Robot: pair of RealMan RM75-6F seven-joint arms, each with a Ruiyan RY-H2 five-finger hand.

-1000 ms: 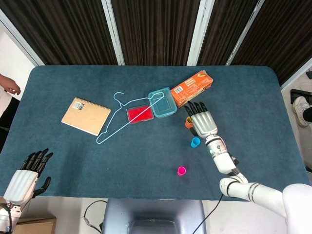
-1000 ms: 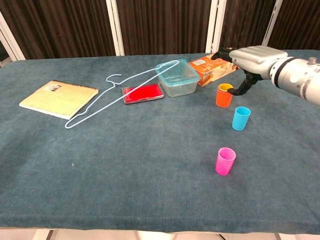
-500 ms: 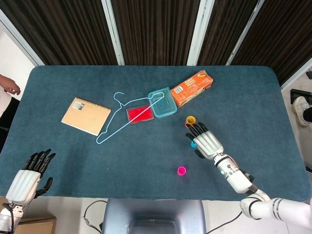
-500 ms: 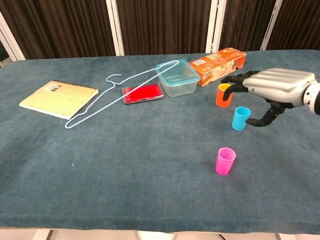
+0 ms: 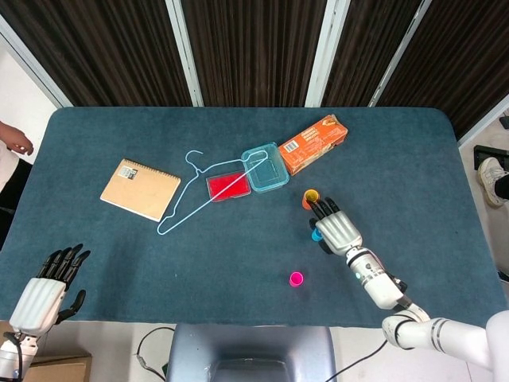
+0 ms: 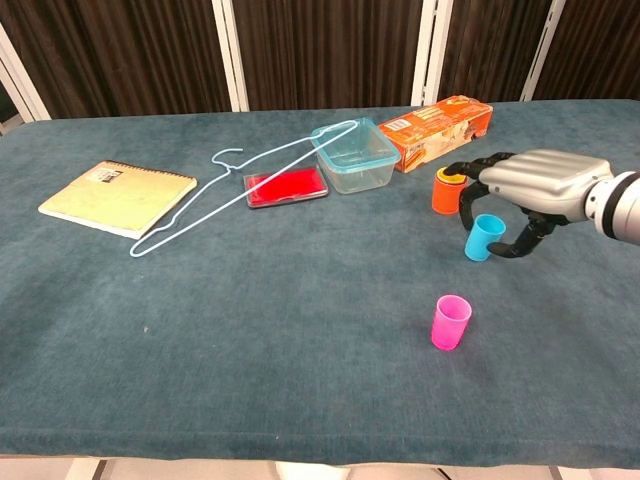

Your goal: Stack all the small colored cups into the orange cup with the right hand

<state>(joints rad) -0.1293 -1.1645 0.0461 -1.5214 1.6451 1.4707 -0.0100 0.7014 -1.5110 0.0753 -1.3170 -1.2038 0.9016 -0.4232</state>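
Note:
The orange cup [image 5: 311,196] [image 6: 447,192] stands upright in front of the orange box, with a yellow cup nested inside it. Just nearer stands the blue cup [image 5: 316,235] [image 6: 484,238], upright on the cloth. My right hand [image 5: 340,231] [image 6: 535,185] hangs over the blue cup, fingers arched past its left rim and thumb curved by its right side, not clearly gripping. The pink cup [image 5: 296,278] [image 6: 450,322] stands alone toward the front edge. My left hand [image 5: 48,290] rests off the table's front left corner, fingers apart and holding nothing.
An orange box [image 6: 437,131], a clear plastic container [image 6: 354,155] and a red lid [image 6: 287,186] lie behind the cups. A light blue wire hanger [image 6: 235,198] and a tan notebook [image 6: 118,197] lie to the left.
My right hand drew back from the orange cup, came down over the blue cup and curled its fingers and thumb around it. The cups have stayed in place.

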